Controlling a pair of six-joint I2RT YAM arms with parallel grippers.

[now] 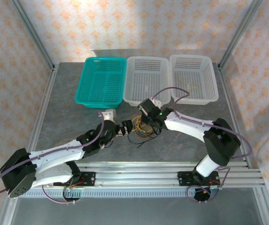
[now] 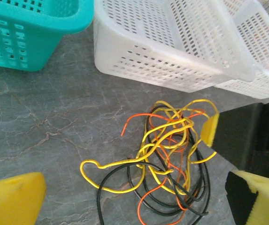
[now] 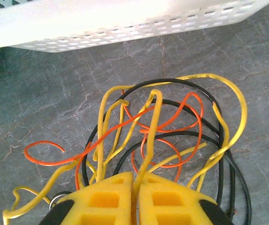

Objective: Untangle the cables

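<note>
Cables [image 1: 141, 129]: 1 yellow [image 3: 155, 122], 1 orange-red [image 3: 49, 162] and 1 black [image 3: 172, 80]. They lay in 1 heap on the grey table [image 1: 68, 117], at the centre of the top view, just below the middle white basket [image 1: 147, 79].

In the left wrist view the 3 strands crossed one another many times. None lay apart from the rest.

Right gripper [image 3: 135, 180]: pads pressed together on a yellow strand at the lower middle of its wrist view. Orange-red and black loops ran beside the pads, and as far as I could see they were not pinched.

Left gripper [image 2: 136, 192]: spread wide with nothing between the fingers. It hovered at the left edge of the heap in the top view.

Judgement: early stage. The first grasp was made and 0 of 3 cables were separated. Left to do: draw the yellow cable free of the knot, then part the orange-red from the black.
</note>
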